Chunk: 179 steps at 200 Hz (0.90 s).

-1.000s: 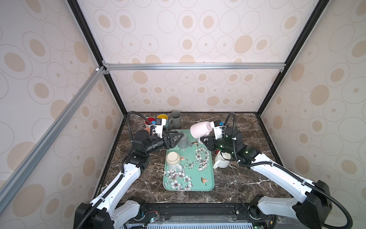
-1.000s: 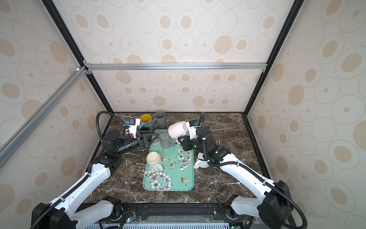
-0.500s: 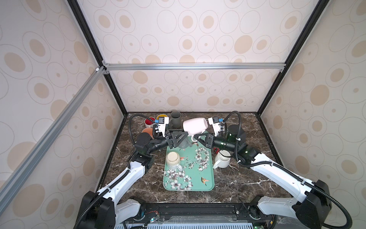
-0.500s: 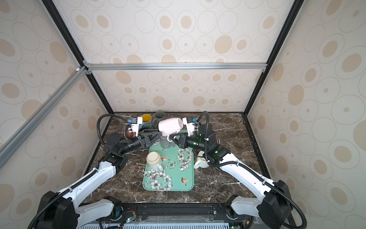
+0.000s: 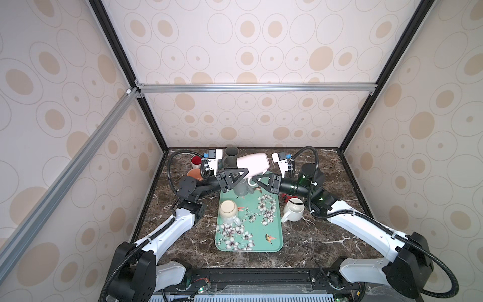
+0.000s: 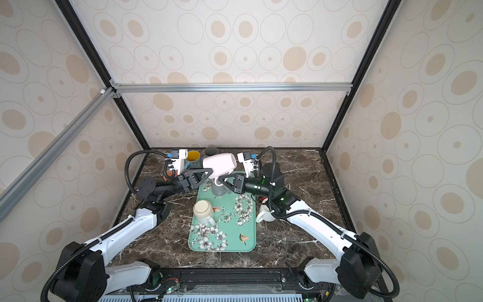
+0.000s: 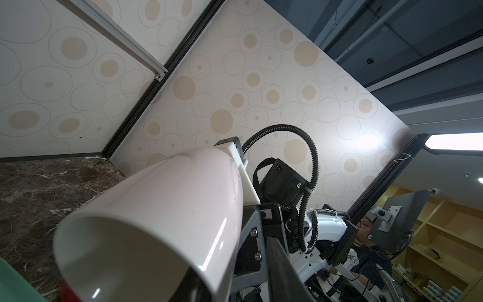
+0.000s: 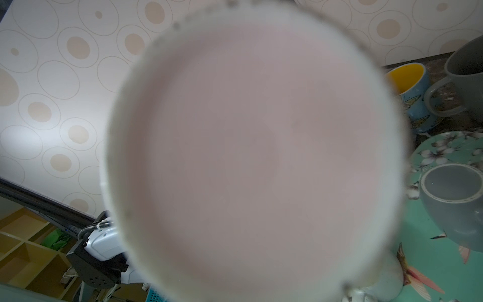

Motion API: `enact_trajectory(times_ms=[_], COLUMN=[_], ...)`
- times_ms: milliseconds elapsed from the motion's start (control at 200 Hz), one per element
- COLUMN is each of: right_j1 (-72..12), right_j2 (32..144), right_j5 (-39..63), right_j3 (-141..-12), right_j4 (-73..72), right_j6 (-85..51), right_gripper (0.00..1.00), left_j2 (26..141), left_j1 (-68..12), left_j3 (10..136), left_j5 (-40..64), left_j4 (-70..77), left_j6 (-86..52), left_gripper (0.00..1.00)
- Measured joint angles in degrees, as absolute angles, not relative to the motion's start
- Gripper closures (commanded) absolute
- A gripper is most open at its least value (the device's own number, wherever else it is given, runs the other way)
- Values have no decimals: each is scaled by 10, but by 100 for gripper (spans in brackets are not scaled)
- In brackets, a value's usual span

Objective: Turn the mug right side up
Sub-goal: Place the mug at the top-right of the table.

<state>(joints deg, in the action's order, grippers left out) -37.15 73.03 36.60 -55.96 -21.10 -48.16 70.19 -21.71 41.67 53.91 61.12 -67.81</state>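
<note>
1 pink mug (image 5: 253, 163) hangs sideways in mid-air; right gripper (image 5: 254, 180) is clamped on its handle, left gripper (image 5: 241, 174) sits at its rim, closure impossible to tell.

Arms angled inward, left fingers (image 5: 235, 170) facing right fingers (image 5: 262, 177), latter pinched together

Pink mug (image 5: 253, 163) sideways, midair

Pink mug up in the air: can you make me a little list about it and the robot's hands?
Pink mug: in the air, lying sideways, mouth toward the robot's left
Right hand: shut on its handle
Left hand: at the rim; grip unclear
Below it: grey mug, bottom up, on the flowered tray
Right side up yet: no
</note>
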Motion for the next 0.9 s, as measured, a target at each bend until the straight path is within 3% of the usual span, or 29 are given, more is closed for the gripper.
enact_trajectory(times_ms=[145,355,455,645,895], right_j1=[-369,-366,-364,-334,-265], right_j2=[730,730,727,676,601], right_j5=[384,376,353,284,162], right_j3=[-560,-560,-560,-566,-605], right_j4=[-215,-214,-190,-56,171], right_j6=[-506,-501,-475,-415,-311], right_gripper=[97,64,54,51,50], left_j2=[702,718,745,787,864], left_j1=[-216,-220,-228,-236,-256], left_j3=[421,440,462,536,714], left_j5=[544,552,559,566,527], left_j4=[618,614,600,483,211], left_j6=[-670,-667,-669,-625,-446], left_gripper=[98,100,100,100,100])
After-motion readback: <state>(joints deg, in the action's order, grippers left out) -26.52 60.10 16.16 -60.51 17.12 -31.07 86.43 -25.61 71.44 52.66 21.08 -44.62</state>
